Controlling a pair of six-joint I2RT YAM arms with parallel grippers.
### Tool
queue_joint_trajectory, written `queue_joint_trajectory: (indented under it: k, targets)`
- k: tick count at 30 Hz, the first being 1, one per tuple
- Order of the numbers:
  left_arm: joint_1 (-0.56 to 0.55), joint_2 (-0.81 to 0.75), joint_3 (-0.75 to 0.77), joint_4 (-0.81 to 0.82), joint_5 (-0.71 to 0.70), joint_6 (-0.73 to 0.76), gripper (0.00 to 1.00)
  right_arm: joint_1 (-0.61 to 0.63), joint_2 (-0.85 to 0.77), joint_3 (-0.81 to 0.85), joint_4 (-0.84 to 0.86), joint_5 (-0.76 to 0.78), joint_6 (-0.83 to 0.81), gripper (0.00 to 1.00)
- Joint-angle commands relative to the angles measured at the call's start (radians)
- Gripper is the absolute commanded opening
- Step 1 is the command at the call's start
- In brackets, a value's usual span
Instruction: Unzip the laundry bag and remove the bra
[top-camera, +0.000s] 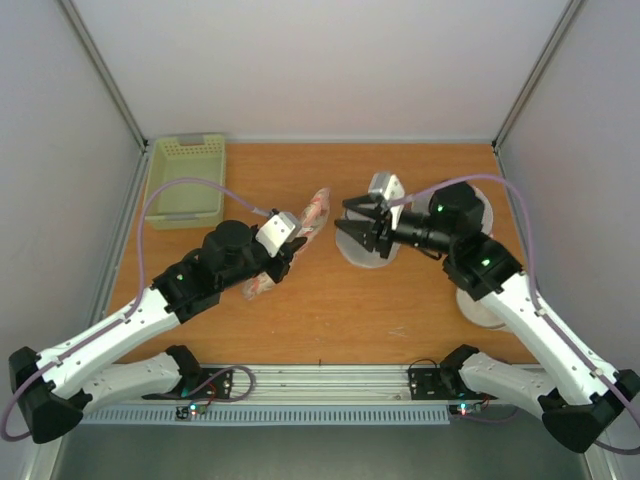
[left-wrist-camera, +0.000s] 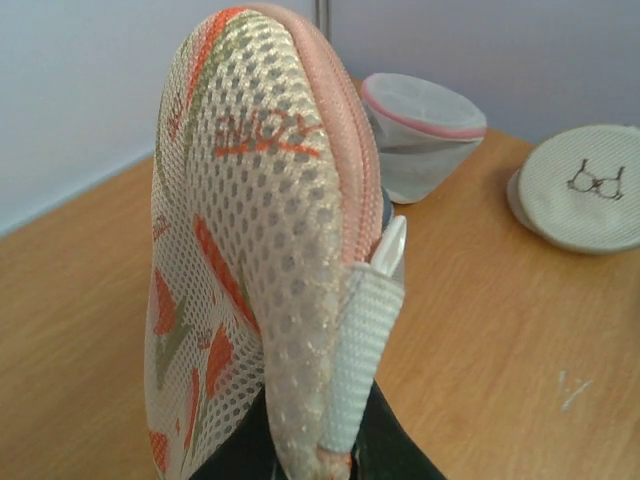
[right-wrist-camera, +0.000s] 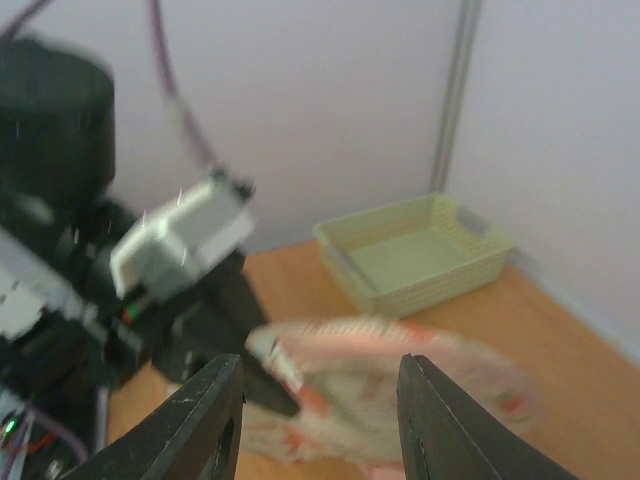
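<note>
The laundry bag (top-camera: 300, 235) is a beige mesh pouch with red-and-green print and pink trim. My left gripper (top-camera: 286, 256) is shut on its near end and holds it up on edge. In the left wrist view the bag (left-wrist-camera: 250, 230) fills the left-centre of the frame, with the pink zipper seam along its right edge, a white zipper pull (left-wrist-camera: 392, 246) and a ribbed pale strap (left-wrist-camera: 364, 350) below it. My right gripper (top-camera: 350, 223) is open and empty, just right of the bag. In the right wrist view the blurred bag (right-wrist-camera: 380, 390) lies beyond its open fingers (right-wrist-camera: 215, 425). The bra is hidden.
A pale green basket (top-camera: 186, 180) stands at the back left. Round white mesh bags (top-camera: 386, 189) sit near the right arm, one with a bra icon (left-wrist-camera: 585, 185), another by the right edge (top-camera: 482, 310). Walls enclose the table.
</note>
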Motion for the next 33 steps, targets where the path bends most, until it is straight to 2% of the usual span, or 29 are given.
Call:
queue_joint_trajectory:
  k: [1, 4, 7, 13, 20, 25, 33]
  targets:
    - [0.003, -0.025, 0.014, 0.067, 0.043, -0.089, 0.01, 0.027, -0.044, -0.187, 0.283, -0.147, -0.019, 0.44]
    - [0.003, -0.044, -0.007, 0.100, 0.042, -0.084, 0.01, 0.068, -0.021, -0.244, 0.372, -0.153, 0.005, 0.44]
    - [0.003, -0.057, -0.018, 0.124, 0.057, -0.059, 0.01, 0.095, 0.024, -0.246, 0.363, -0.168, -0.012, 0.44]
    - [0.003, -0.048, -0.016, 0.117, 0.048, -0.011, 0.01, 0.095, 0.085, -0.214, 0.360, -0.225, -0.007, 0.36]
    - [0.003, -0.056, -0.020, 0.129, 0.047, 0.009, 0.01, 0.095, 0.128, -0.192, 0.315, -0.168, 0.005, 0.35]
    - [0.003, -0.046, -0.019, 0.134, 0.059, 0.013, 0.01, 0.096, 0.156, -0.177, 0.333, -0.183, 0.046, 0.27]
    - [0.002, -0.039, -0.023, 0.122, 0.049, 0.021, 0.01, 0.096, 0.150, -0.168, 0.328, -0.185, 0.049, 0.21]
